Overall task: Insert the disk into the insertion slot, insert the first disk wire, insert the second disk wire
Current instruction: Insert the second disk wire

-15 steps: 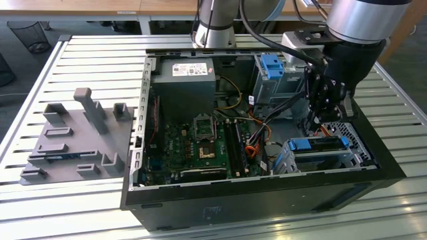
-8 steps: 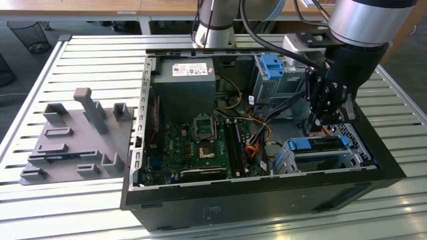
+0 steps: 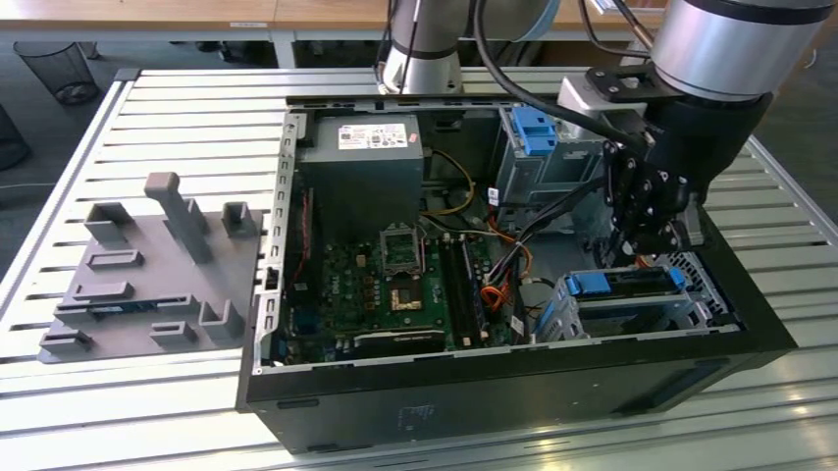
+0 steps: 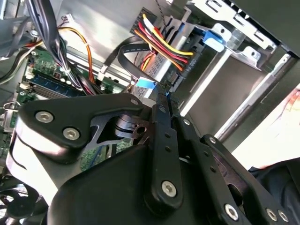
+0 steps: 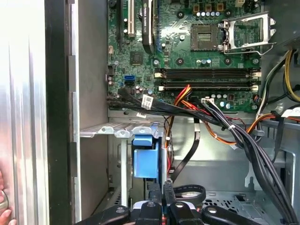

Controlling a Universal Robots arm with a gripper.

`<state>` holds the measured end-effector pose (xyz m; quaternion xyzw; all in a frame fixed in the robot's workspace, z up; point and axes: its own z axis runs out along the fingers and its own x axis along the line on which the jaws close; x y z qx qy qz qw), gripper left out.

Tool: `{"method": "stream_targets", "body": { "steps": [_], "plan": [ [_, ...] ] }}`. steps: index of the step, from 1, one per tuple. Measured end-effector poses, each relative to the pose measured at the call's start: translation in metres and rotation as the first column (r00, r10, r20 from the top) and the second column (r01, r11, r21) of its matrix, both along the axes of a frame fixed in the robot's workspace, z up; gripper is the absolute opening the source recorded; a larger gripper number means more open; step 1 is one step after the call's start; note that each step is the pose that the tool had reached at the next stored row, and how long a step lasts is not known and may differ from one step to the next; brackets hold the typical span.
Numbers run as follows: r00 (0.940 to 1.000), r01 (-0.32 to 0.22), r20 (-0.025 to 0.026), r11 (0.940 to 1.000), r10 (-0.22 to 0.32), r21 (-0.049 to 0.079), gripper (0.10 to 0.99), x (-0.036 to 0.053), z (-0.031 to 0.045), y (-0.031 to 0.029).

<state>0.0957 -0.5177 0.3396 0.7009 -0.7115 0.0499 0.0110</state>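
Claw point(image 4: 165, 96) up close, pressed together on a small blue plug end right beside the disk point(image 3: 626, 286), which already sits in its slot point(image 3: 701, 306) just below the fingertips.

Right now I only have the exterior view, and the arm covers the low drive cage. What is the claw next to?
Observer: In the second wrist view the claw points at a black connector that carries red, yellow and orange wires, at the disk.
Operator: Any other cable there?
Observer: A flat black cable loops just beside that connector.
Operator: Is anyone near the case?
Observer: In the first wrist view, a person's fingertips show outside the case wall.
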Motion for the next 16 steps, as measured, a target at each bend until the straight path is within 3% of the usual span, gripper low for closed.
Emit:
{"method": "stream_targets", "body": {
  "steps": [4,16],
  "plan": [
    [1.0,0.0,0.0,1.0,0.0,0.0,0.141,0.0002,-0.0003,-0.0043],
    [1.0,0.002,0.0,1.0,-0.002,0.0,0.141,0.0055,-0.0051,-0.0046]
  ]
}}
